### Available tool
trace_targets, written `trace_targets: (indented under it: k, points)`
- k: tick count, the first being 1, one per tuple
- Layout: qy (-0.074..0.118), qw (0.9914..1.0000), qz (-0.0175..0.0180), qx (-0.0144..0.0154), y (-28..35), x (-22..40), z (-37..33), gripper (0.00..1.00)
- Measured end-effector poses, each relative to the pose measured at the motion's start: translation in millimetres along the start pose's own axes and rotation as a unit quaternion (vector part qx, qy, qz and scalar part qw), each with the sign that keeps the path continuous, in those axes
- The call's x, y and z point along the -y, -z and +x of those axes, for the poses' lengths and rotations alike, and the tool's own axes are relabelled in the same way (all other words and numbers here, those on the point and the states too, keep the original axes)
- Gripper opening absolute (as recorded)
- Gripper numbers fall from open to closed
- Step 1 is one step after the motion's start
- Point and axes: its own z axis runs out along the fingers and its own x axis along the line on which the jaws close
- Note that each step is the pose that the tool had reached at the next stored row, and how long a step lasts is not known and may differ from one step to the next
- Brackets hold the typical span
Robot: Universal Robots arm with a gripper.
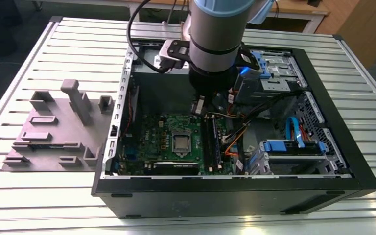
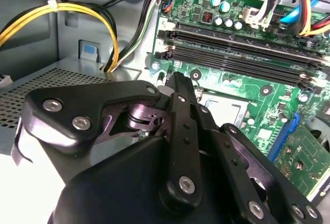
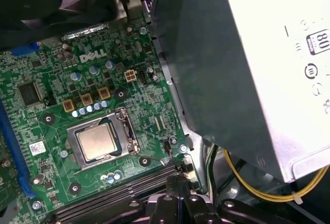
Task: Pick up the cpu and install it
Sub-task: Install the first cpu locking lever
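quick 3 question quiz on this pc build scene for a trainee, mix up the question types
1. True or false: the cpu lies on the table outside the computer case.
2. The cpu sits in: A) the grey fixture beside the case; B) the metal-framed socket on the green motherboard; C) a drive bay.
3. Fill the gap: in the first wrist view, the cables running under the grey power supply are ___ in colour.

Key: 1 false; 2 B; 3 yellow.
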Motion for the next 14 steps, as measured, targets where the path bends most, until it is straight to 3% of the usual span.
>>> trace_targets:
  k: [11, 14]
  points:
    - [-0.020, 0.99980, 0.0032, -0.0010, -1.7, 5.5, -2.0, 0.10]
    - [-0.032, 0.99949, 0.0046, 0.0000, -2.5, 5.6, -2.0, 0.10]
